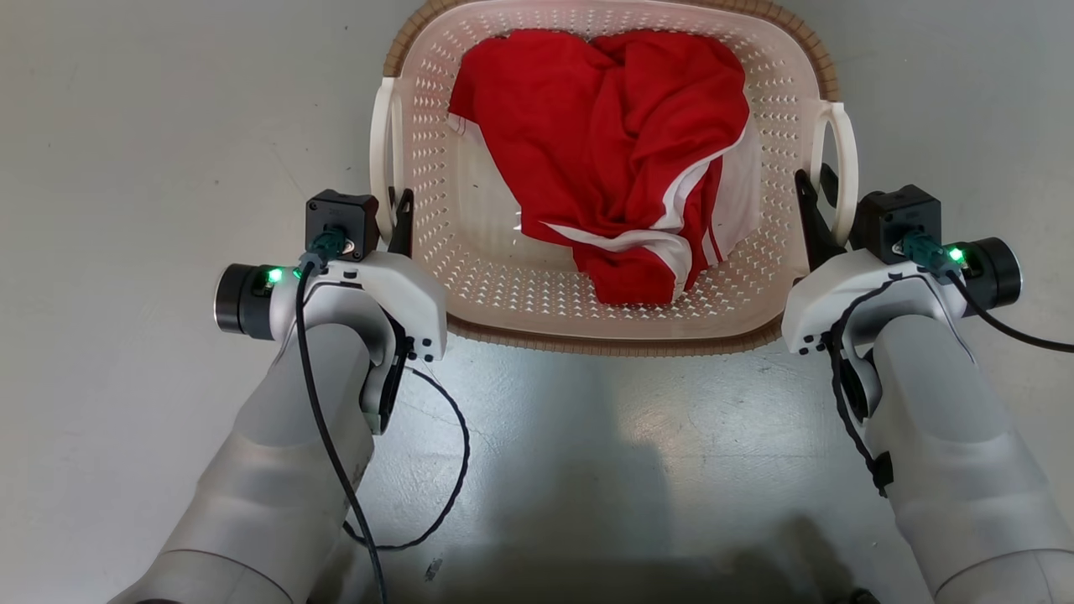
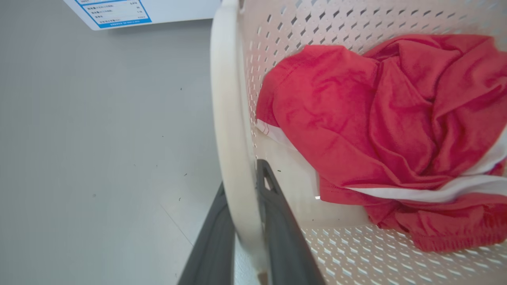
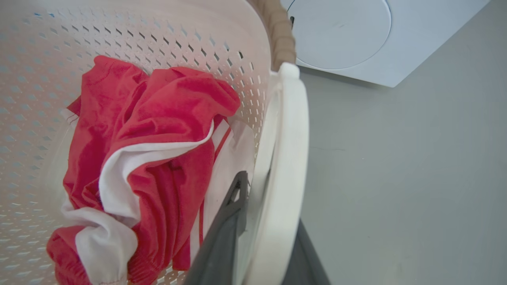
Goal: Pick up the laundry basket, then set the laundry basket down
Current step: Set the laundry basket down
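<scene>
Forearms (image 1: 277,436) angled inward; left hand (image 1: 394,220), right hand (image 1: 818,201) clamp laundry basket (image 1: 604,344) handles (image 1: 383,143).

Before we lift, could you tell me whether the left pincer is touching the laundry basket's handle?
Touching. In the left wrist view the left pincer straddles the white loop handle, both dark fingers pressed against it.

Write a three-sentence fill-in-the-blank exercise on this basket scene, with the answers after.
The laundry basket holds a crumpled ____ and white garment.
The basket's woven-look rim is ____.
The left pincer and the right pincer each have one finger either side of a white loop ____.
Missing words: red; brown; handle.
</scene>
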Robot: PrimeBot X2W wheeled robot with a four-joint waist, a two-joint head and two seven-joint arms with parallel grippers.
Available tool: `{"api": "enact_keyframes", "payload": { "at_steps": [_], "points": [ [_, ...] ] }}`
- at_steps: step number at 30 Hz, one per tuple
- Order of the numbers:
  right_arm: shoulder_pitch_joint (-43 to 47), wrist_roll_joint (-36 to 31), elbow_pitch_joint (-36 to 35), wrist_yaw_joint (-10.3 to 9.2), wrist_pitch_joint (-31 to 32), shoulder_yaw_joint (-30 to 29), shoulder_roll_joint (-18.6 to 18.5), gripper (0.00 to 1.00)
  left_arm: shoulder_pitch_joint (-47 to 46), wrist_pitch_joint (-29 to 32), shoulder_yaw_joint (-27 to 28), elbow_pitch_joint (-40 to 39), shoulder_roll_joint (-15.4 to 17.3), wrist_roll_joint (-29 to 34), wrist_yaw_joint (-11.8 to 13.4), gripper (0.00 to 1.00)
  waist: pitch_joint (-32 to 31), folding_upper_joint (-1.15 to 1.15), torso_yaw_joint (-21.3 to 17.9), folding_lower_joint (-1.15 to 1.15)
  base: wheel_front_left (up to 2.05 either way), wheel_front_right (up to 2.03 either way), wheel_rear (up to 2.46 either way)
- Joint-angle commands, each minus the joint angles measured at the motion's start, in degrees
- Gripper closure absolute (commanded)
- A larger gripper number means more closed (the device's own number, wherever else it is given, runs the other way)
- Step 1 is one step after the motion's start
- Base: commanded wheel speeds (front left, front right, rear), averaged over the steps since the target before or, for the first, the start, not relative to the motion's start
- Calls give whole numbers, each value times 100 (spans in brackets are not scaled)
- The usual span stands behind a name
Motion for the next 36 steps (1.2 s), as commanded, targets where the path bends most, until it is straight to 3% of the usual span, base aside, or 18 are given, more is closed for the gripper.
{"api": "enact_keyframes", "payload": {
  "at_steps": [1, 11, 12, 13, 14, 20, 28, 36],
  "points": [
    [172, -51, -23, 91, -97, 189, 96, 100, -89, -38, 164, -92, 124, 140, -42, 100, 3, 0, -11, 0, 0, 0, 0],
    [88, -46, 51, 91, -143, 87, 96, 100, -95, -38, 458, -13, 66, 456, -142, 100, 51, 0, -31, 0, 0, 0, 0],
    [84, -14, 54, 91, -150, 32, 96, 89, -95, -38, 485, 0, 60, 481, -141, 100, 55, 0, -30, 0, 0, 0, 0],
    [79, -36, 42, 91, -158, -18, 96, 24, -100, -38, 521, 25, 55, 505, -100, 65, 61, 0, -33, 0, 0, 0, 0],
    [78, -31, 68, 91, -143, -75, 96, 0, -104, -38, 562, 32, 47, 523, -64, 2, 68, 0, -29, 0, 0, 0, 0],
    [51, 19, 148, 91, -187, -155, 96, 0, -166, -38, 699, 547, -32, 424, -57, 0, 66, 0, -17, 0, 0, 0, 0],
    [130, 64, 122, 91, -228, -167, 96, 0, -176, -38, 767, 570, -67, 468, -81, 0, -64, 0, -29, 0, 0, 0, 0],
    [543, 359, -321, 91, -234, 277, 96, 0, 172, -38, 1045, 340, -84, 440, -145, 0, -649, 0, -46, 0, 0, 0, 0]
  ]
}}
